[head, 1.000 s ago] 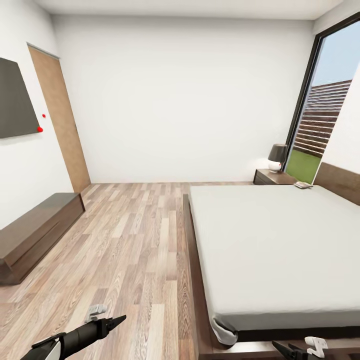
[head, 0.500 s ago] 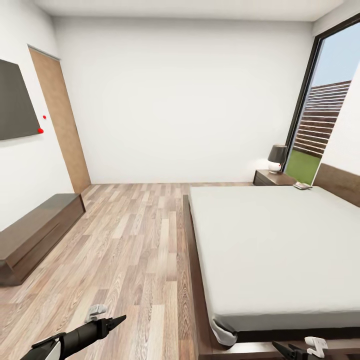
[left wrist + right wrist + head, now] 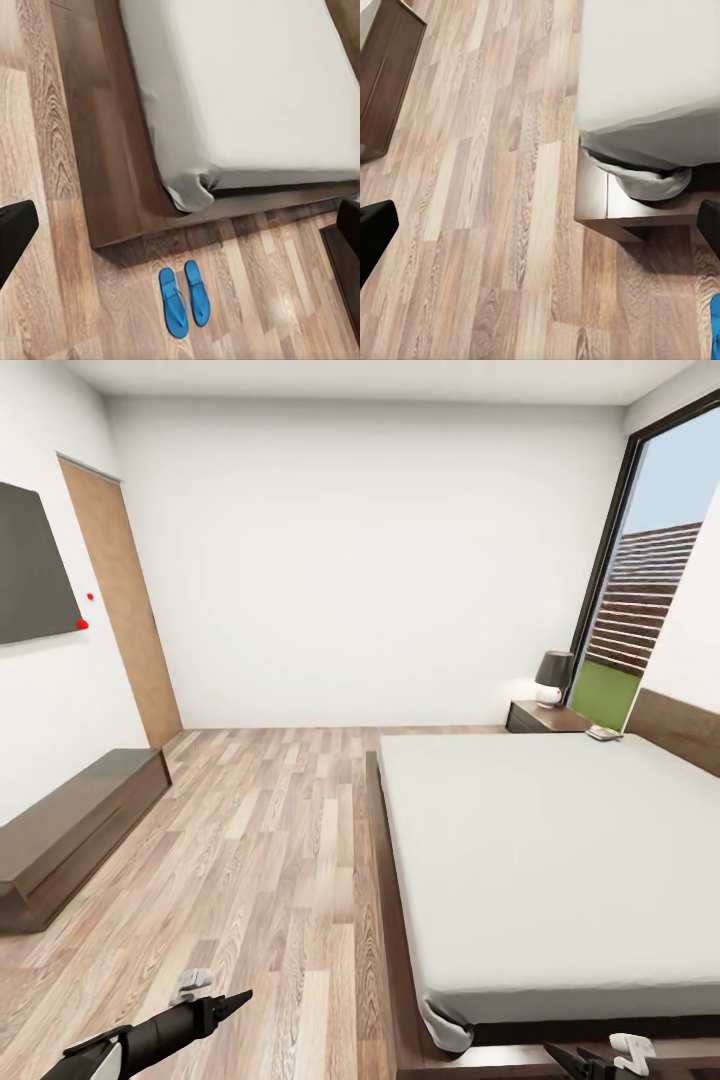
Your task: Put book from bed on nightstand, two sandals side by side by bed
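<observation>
The bed [image 3: 560, 850] with its pale mattress takes up the right of the head view. The book [image 3: 605, 731] lies at the mattress's far corner by the headboard. Beyond it stands a nightstand [image 3: 540, 716]. In the left wrist view, two blue sandals [image 3: 184, 298] lie side by side on the floor, close to the corner of the bed [image 3: 112, 172]. The right wrist view catches a blue sandal's edge [image 3: 715, 330]. My left gripper [image 3: 238, 998] hangs low over the floor, open and empty. Near the bed's foot corner my right gripper [image 3: 560, 1053] is open and empty too.
A long low dark cabinet [image 3: 70, 830] runs along the left wall under a dark wall screen [image 3: 35, 565]. A wooden door [image 3: 125, 610] is at the far left. A lamp [image 3: 553, 675] stands on the nightstand. A tall window [image 3: 650, 600] is at the right. Wood floor [image 3: 270, 840] stretches between cabinet and bed.
The head view has shifted a little, so the far things sit slightly lower in the picture. Neither arm nor any of the things has moved.
</observation>
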Robot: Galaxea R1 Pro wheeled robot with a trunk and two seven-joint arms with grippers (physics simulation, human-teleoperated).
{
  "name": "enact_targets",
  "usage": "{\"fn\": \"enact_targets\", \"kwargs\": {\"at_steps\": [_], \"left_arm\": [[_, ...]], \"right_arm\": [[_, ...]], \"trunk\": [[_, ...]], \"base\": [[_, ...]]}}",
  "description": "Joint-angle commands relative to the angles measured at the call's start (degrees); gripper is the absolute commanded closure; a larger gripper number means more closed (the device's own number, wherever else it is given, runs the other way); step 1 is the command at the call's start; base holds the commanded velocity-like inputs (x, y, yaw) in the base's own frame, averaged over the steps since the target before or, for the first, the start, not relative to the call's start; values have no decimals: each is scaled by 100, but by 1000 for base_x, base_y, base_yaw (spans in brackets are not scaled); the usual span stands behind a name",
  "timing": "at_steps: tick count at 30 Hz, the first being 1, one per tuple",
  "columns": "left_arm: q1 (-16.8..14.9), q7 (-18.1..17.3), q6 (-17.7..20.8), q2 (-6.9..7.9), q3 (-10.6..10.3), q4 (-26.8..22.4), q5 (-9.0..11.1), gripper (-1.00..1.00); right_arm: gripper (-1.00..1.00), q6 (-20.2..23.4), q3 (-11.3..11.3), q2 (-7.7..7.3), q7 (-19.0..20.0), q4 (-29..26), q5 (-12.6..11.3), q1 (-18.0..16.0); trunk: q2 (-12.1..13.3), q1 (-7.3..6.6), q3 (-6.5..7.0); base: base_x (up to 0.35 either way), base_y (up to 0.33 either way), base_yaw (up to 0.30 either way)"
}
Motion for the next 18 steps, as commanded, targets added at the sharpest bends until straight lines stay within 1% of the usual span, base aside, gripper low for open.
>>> {"fn": "enact_targets", "kwargs": {"at_steps": [1, 18], "left_arm": [[-4, -19, 60, 1, 6, 1, 32, -100], [-4, -24, 60, 1, 6, 1, 38, -100]], "right_arm": [[-100, -40, -17, -1, 13, 7, 28, -6], [-100, -40, -17, -1, 13, 7, 28, -6]], "trunk": [[35, -21, 10], [717, -395, 315]], "base": [[0, 0, 0], [0, 0, 0]]}}
